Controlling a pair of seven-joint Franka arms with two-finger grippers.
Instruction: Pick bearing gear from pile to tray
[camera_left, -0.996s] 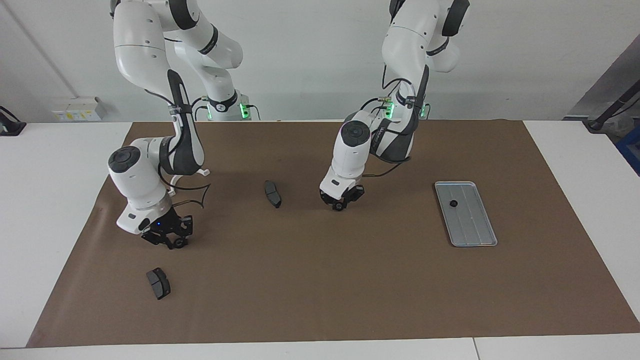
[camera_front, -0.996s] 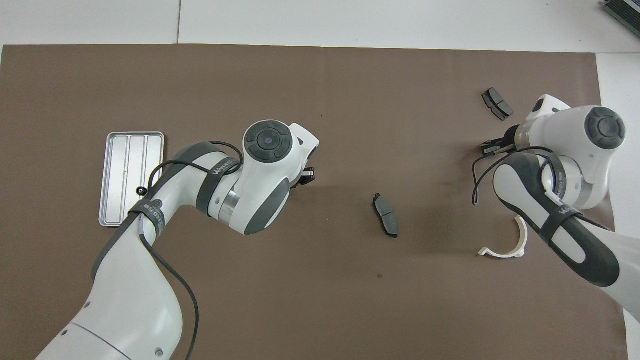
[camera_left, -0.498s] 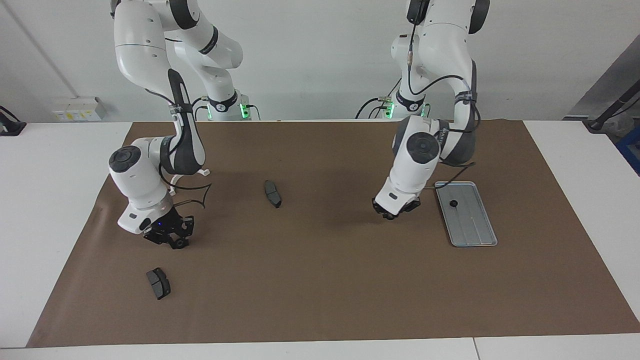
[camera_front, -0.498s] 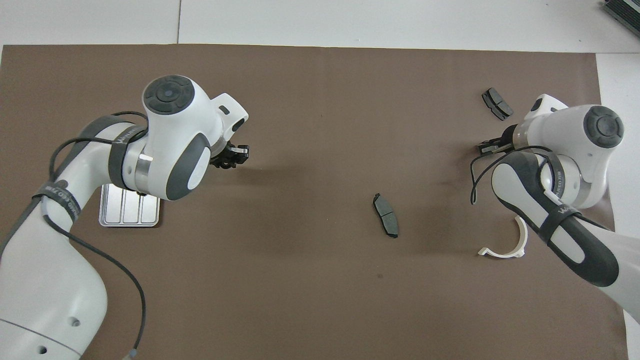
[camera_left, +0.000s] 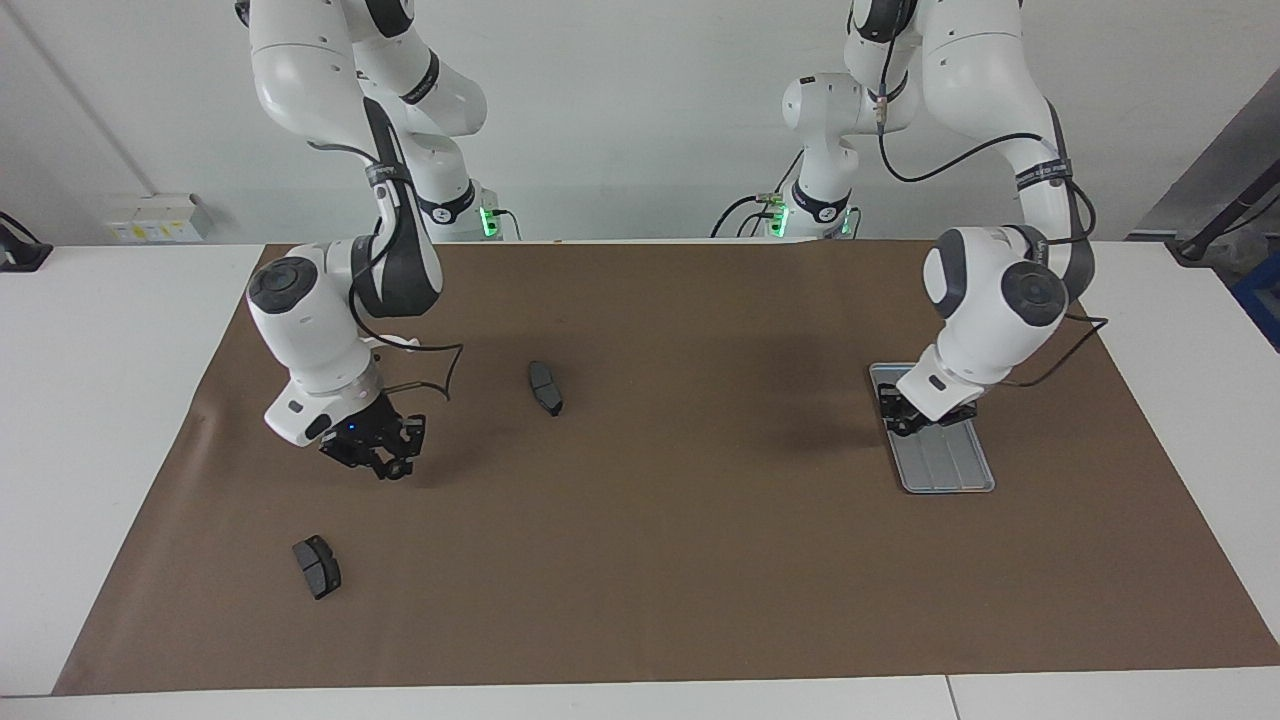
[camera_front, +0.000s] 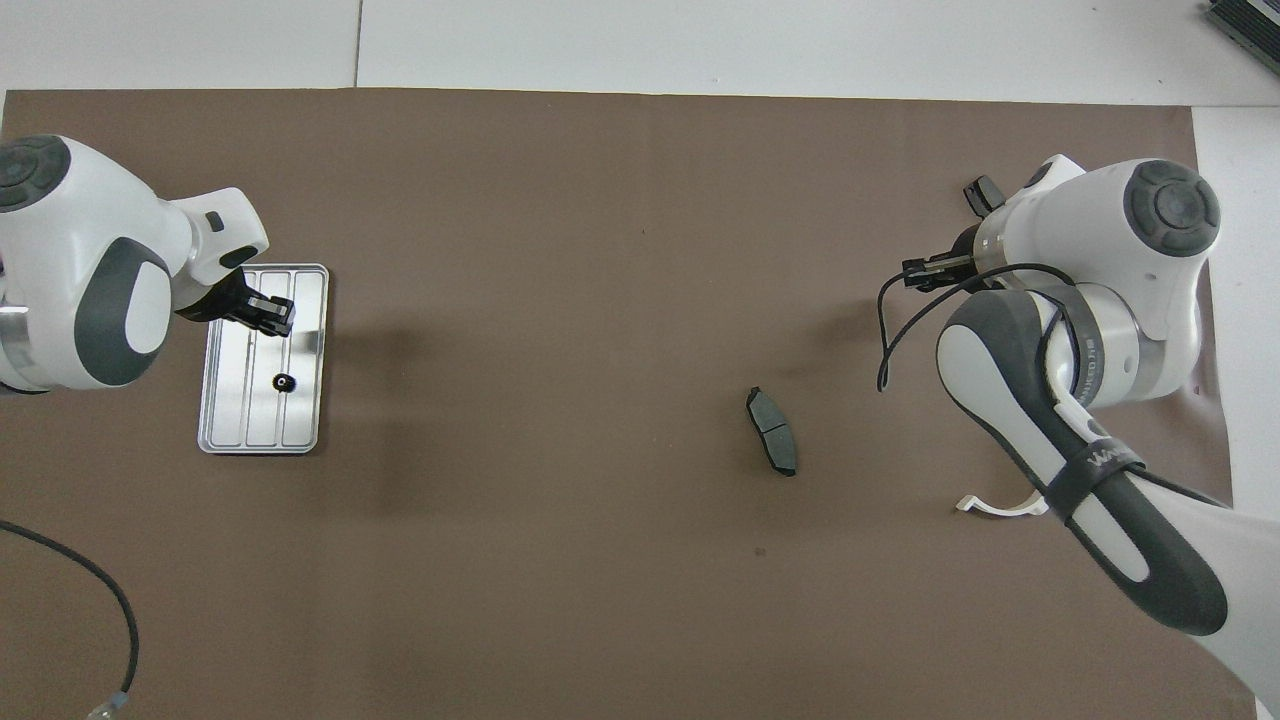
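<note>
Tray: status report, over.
Left hand over tray, one black ring already inside. Right hand over brown mat, right arm's end. Nothing blocking the tray.

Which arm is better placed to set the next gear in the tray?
Probably the left. The left gripper hangs right over the tray, where one black ring lies. The right gripper is over the mat at the right arm's end.
</note>
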